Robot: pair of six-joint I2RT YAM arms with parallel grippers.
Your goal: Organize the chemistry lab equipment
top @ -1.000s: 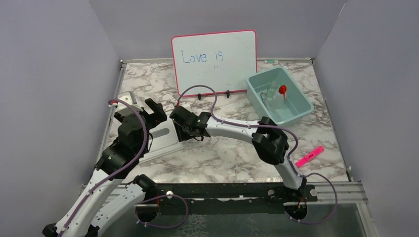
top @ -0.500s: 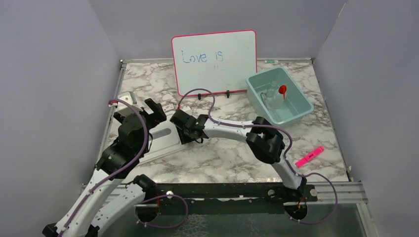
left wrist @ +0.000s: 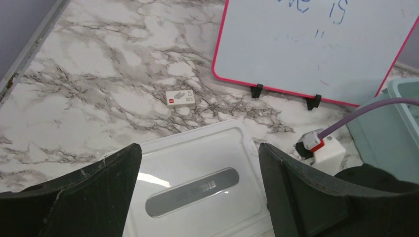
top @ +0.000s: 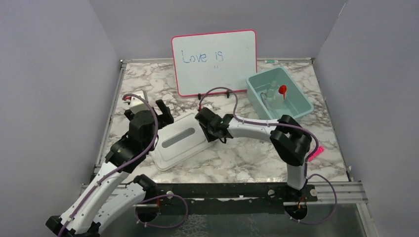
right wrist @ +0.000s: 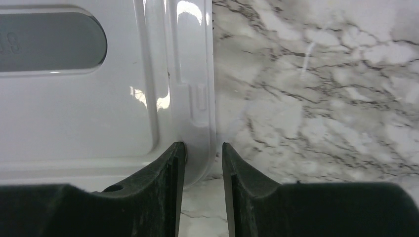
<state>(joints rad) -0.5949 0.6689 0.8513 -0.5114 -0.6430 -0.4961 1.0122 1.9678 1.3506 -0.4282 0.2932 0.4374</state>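
The chemistry lab equipment sits in the teal bin [top: 258,98] at the far right of the marble table [top: 237,158]: a clear little beaker [top: 274,96] stands upright, with the small red funnel [top: 282,89] at or just beside its mouth; finer pieces are too small to tell. The bin stands uncovered; the white lid [top: 179,140] lies well apart, left of centre, and is probably meant to close it. Your right gripper [right wrist: 202,148] straddles the lid's rim, one finger inside the raised edge and one outside, with a narrow gap; you cannot tell whether the rim is truly pinched. Your left gripper [left wrist: 198,148] hangs over the lid, spread wide and holding nothing, likely leaving the right arm room. Behind stand the whiteboard [top: 215,61] and a small white card [left wrist: 180,98]; a pink marker [top: 316,149] lies by the right arm.
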